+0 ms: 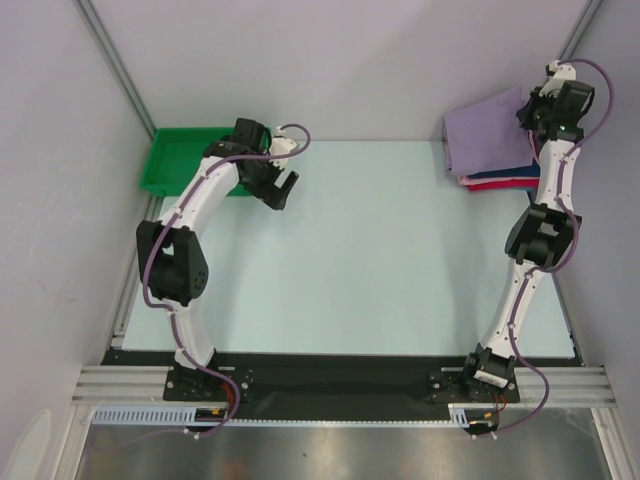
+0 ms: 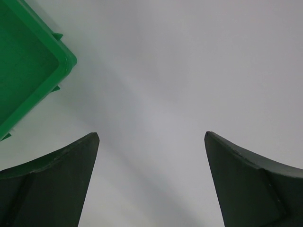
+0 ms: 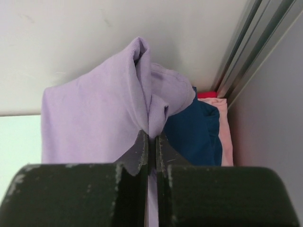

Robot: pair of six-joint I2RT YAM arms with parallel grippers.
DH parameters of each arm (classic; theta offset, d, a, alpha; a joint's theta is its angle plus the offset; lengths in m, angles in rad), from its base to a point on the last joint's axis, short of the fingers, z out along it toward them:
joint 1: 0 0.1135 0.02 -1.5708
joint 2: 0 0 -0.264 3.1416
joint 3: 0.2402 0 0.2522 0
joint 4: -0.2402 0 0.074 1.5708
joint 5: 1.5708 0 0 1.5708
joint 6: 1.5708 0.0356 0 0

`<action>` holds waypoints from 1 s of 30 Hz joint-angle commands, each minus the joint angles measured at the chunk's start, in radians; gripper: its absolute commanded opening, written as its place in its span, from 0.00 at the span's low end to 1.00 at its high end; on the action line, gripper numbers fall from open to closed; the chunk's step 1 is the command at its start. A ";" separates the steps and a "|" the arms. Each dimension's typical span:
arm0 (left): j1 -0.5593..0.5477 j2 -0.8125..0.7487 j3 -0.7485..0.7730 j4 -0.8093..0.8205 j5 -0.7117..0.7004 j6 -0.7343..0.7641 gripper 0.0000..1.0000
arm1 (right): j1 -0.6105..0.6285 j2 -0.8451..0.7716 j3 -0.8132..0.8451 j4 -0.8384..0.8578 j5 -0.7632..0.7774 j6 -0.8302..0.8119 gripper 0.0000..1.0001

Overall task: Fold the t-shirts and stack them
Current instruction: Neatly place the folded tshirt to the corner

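Observation:
At the table's far right corner lies a stack of t-shirts: a lavender t-shirt (image 1: 486, 135) on top, a navy t-shirt (image 1: 505, 175) under it and a pink-red t-shirt (image 1: 500, 185) at the bottom. My right gripper (image 1: 528, 118) is shut on a bunched fold of the lavender t-shirt (image 3: 99, 123), pinched between the fingertips (image 3: 152, 134). The navy t-shirt (image 3: 194, 132) and the pink-red t-shirt (image 3: 222, 137) show to its right. My left gripper (image 1: 283, 190) hangs open over bare table at the far left, its fingers (image 2: 71, 165) wide apart with nothing between them.
A green plastic tray (image 1: 170, 165) sits at the far left corner, partly under the left arm; its corner (image 2: 57, 56) shows in the left wrist view. Grey walls with metal frame rails (image 3: 246, 52) close in behind and beside the shirt stack.

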 commanded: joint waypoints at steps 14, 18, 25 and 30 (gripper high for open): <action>-0.007 0.051 0.074 -0.031 -0.047 0.032 1.00 | -0.028 0.056 -0.010 0.236 0.111 -0.139 0.00; -0.010 0.056 0.075 -0.033 -0.056 0.034 1.00 | -0.030 0.065 -0.033 0.274 0.164 -0.162 0.00; -0.013 0.060 0.069 -0.036 -0.061 0.038 1.00 | -0.028 0.063 -0.052 0.307 0.272 -0.173 0.65; -0.021 0.056 0.065 -0.037 -0.065 0.043 1.00 | -0.007 0.031 -0.048 0.299 0.270 -0.171 0.82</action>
